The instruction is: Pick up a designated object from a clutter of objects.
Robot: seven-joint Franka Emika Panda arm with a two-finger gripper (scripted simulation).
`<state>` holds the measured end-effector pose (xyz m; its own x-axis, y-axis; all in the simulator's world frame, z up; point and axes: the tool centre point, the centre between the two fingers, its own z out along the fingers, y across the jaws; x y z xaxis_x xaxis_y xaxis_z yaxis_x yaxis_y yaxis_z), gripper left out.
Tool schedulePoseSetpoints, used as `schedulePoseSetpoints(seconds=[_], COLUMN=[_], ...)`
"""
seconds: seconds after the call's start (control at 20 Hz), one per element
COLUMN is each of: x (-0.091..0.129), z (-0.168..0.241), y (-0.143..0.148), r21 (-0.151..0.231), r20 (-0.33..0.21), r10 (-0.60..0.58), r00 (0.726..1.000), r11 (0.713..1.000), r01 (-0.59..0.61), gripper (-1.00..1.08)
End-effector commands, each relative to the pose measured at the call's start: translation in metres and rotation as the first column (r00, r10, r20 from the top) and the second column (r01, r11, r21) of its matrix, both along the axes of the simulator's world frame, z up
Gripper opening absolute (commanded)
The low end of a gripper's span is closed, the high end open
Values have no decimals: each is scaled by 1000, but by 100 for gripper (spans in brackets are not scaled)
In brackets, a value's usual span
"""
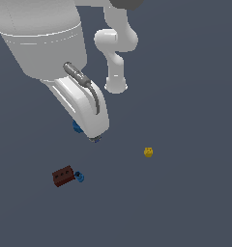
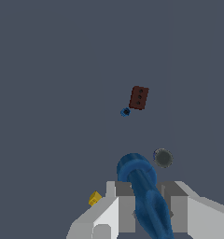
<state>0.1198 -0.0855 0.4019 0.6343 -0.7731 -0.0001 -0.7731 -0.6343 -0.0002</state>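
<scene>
The designated blue piece (image 2: 146,186) is narrow and elongated and stands between my two fingers in the wrist view. My gripper (image 2: 148,186) is shut on it, with both fingers (image 2: 125,205) touching its sides. In the exterior view the hand (image 1: 91,116) covers most of it, and only a blue edge (image 1: 78,127) shows beside the gripper (image 1: 94,139). I cannot tell whether the piece is off the floor. The other clutter lies apart: the red-brown brick (image 1: 63,175), the rounder blue bit (image 1: 79,177) touching it, and the yellow lump (image 1: 148,152).
A dark grey lump (image 2: 163,158) lies just beyond the held piece in the wrist view; the hand hides part of it in the exterior view. The brick (image 2: 139,97), the rounder blue bit (image 2: 125,112) and the yellow lump (image 2: 94,198) also show there. The arm's base (image 1: 116,84) stands behind.
</scene>
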Motion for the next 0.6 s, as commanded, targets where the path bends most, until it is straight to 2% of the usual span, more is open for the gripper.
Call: schedulePoseSetpoints(seconds=[0.0,0.55], x=[4,10], z=[5,13], y=[-3,-7], r21=[0,0], r20=[0,0], r10=[0,0], r00=[1000,1000], r11=[1000,1000], r01=[0,0], gripper=[-100,-100])
